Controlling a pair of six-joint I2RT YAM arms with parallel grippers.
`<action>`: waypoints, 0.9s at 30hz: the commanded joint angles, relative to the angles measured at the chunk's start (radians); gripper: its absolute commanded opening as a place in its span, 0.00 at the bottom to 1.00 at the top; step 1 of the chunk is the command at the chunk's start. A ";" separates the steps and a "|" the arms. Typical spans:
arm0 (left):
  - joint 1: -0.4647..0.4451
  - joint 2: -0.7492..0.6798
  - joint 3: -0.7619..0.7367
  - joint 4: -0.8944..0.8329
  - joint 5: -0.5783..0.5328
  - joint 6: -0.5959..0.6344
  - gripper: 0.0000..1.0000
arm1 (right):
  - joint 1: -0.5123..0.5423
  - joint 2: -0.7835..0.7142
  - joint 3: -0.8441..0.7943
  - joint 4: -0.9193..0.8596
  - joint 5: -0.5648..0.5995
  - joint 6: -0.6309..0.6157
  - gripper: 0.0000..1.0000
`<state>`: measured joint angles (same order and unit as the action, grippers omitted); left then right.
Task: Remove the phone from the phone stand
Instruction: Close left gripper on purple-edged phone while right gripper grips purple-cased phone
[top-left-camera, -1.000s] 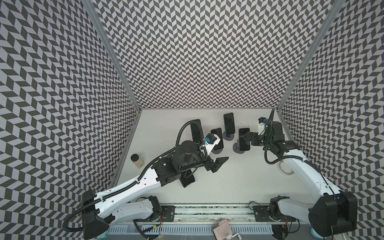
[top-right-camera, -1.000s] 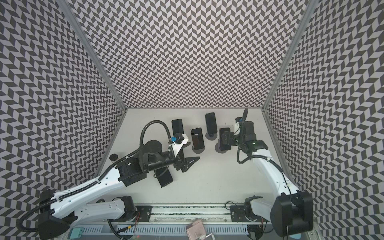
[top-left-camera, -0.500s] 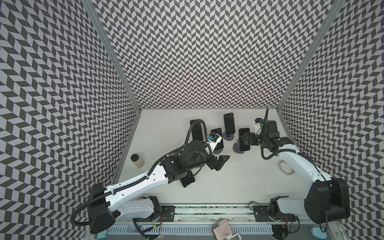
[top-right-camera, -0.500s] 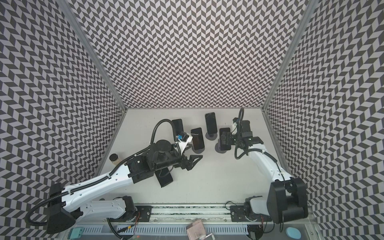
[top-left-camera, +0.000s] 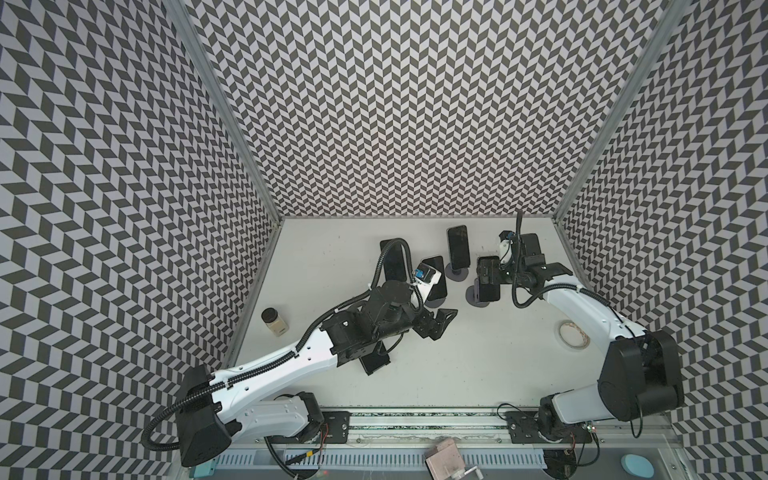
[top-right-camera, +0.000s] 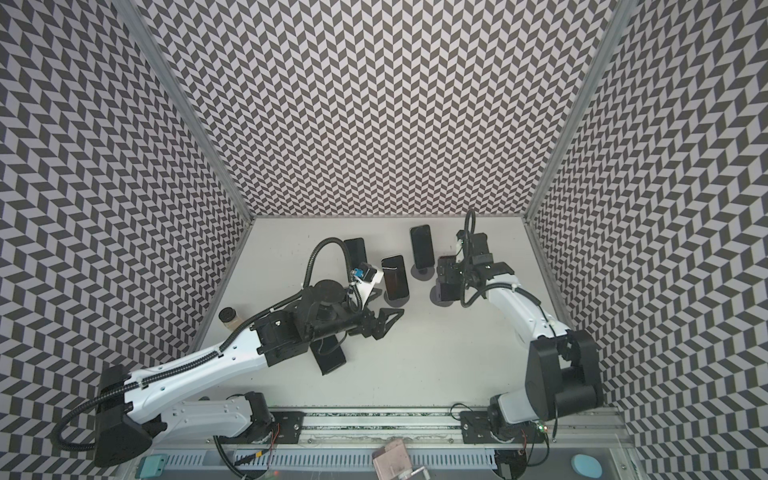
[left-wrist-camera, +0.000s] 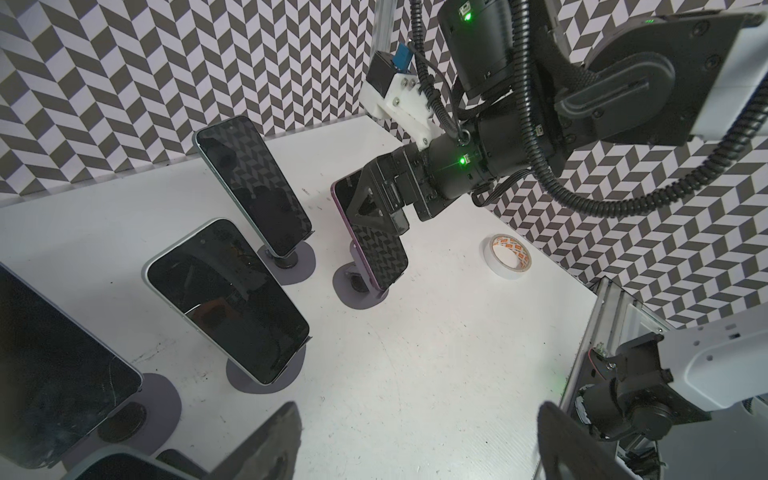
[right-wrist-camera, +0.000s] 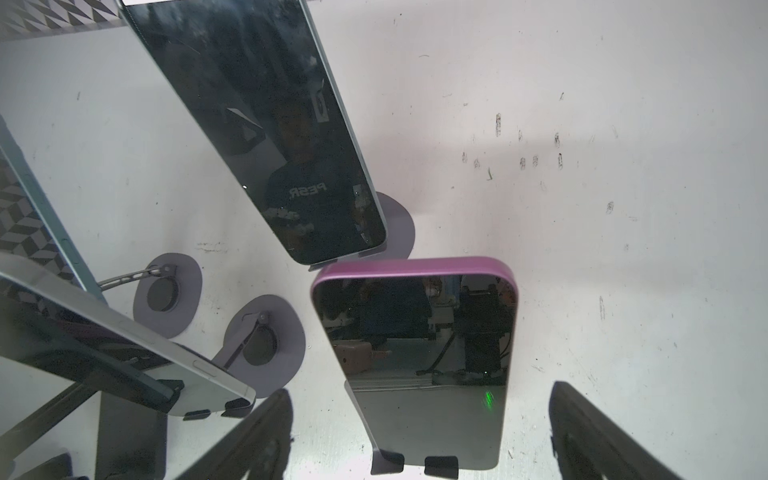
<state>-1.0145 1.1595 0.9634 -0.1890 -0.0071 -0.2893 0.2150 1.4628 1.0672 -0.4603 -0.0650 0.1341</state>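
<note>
Small dark-lidded jar (top-left-camera: 274, 322) far left on the white surface (top-left-camera: 478, 374), label too small to read. Flat phone (top-left-camera: 374, 361) lies on the surface, partly under the left arm. Left end effector (top-left-camera: 444, 325) hangs just past it, spread wide and empty, touching nothing.

Behind and right of that, three dark-screened phones (top-left-camera: 434, 276) lean on stands with round grey bases; no brand marks show.

Next right, the purple-edged phone (right-wrist-camera: 415, 332) sits tilted back in its phone stand (left-wrist-camera: 359, 291), bottom edge in the stand's lip. Right end effector (right-wrist-camera: 424, 440) is at its upper end, spread, with fingers (right-wrist-camera: 249, 436) on either side of the phone; the right wrist view shows a gap on both sides, so no pinch.

The neighbouring phone's screen reflects a shirt with mirrored lettering, roughly "PESR".

Tape roll (top-left-camera: 573, 334) lies flat near the right wall. The orange print on its inner core is unreadable.
</note>
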 joint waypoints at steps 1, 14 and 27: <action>-0.006 0.008 0.037 -0.021 -0.022 -0.013 0.89 | 0.007 0.015 0.031 0.013 0.035 -0.020 0.94; -0.006 0.029 0.057 -0.037 -0.031 -0.025 0.89 | 0.013 0.060 0.045 0.029 0.031 -0.022 0.92; -0.006 0.020 0.053 -0.053 -0.056 -0.042 0.89 | 0.021 0.101 0.065 0.043 0.026 -0.024 0.89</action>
<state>-1.0145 1.1858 0.9863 -0.2195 -0.0418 -0.3099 0.2291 1.5448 1.1057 -0.4606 -0.0391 0.1192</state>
